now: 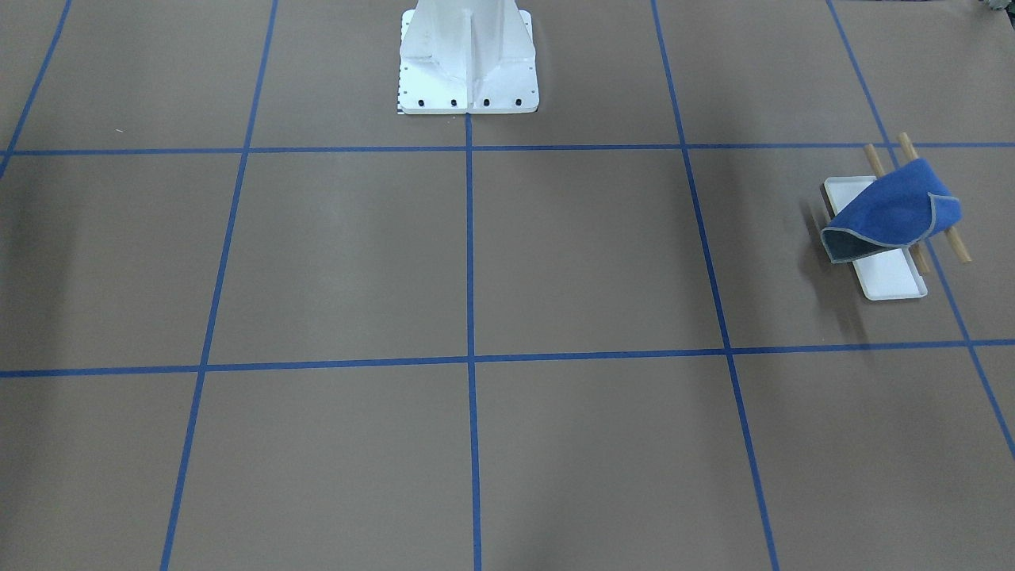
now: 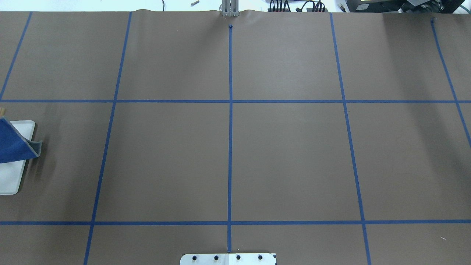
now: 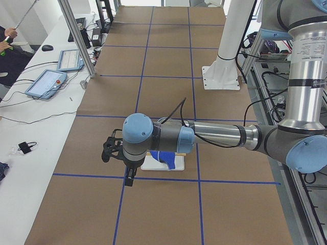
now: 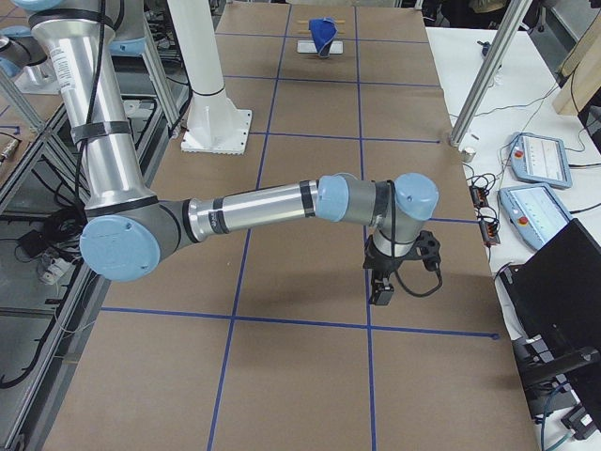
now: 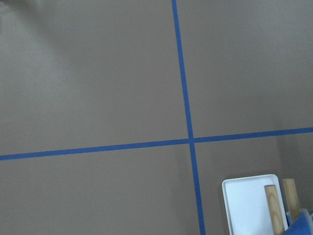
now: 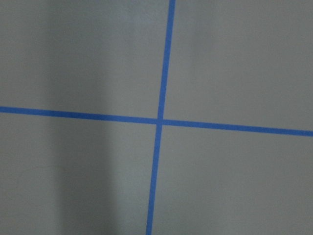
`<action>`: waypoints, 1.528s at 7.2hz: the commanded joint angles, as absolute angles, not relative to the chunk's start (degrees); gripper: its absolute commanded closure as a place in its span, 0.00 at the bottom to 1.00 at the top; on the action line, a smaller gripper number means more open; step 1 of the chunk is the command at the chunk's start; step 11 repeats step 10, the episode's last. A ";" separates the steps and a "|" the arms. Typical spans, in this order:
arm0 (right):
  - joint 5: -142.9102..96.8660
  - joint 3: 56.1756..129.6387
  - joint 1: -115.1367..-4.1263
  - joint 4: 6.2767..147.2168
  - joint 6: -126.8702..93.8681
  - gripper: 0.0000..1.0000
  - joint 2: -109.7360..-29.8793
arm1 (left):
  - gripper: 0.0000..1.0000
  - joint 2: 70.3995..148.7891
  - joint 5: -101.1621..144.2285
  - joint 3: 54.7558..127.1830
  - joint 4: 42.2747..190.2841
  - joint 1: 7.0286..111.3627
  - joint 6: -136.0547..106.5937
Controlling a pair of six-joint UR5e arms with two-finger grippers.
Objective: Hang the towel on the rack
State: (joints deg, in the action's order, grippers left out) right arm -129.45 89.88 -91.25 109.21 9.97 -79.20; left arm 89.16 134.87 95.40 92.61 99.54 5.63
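Observation:
The blue towel (image 1: 892,210) lies draped over the two wooden dowel rods (image 1: 955,242) of the rack, with one corner hanging down over the white tray base (image 1: 892,281). It shows at the left edge of the overhead view (image 2: 13,145) on the tray (image 2: 11,180). The left wrist view shows the tray (image 5: 244,205), the rod ends (image 5: 274,210) and a towel corner (image 5: 303,226). My left gripper (image 3: 129,181) hangs just beside the rack, apart from the towel (image 3: 166,159). My right gripper (image 4: 382,293) hangs far from the towel (image 4: 322,33). Both are open.
The large white bolted pedestal (image 1: 468,63) stands at the robot's side of the table, also in the overhead view (image 2: 228,258). Side tables with tablets (image 3: 46,84) (image 4: 535,155) and metal posts (image 3: 76,35) (image 4: 479,85) flank the operators' side.

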 commanded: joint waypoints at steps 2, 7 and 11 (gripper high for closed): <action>-130.95 89.12 -92.81 102.61 9.67 0.00 -86.82 | 0.02 88.95 134.47 95.62 93.69 96.00 -5.61; -131.48 89.82 -92.81 93.88 3.70 0.00 -90.09 | 0.02 88.59 134.38 95.45 93.60 94.48 -5.62; -131.48 89.91 -92.81 93.87 3.60 0.00 -89.74 | 0.02 88.59 134.38 95.45 93.69 94.48 -5.45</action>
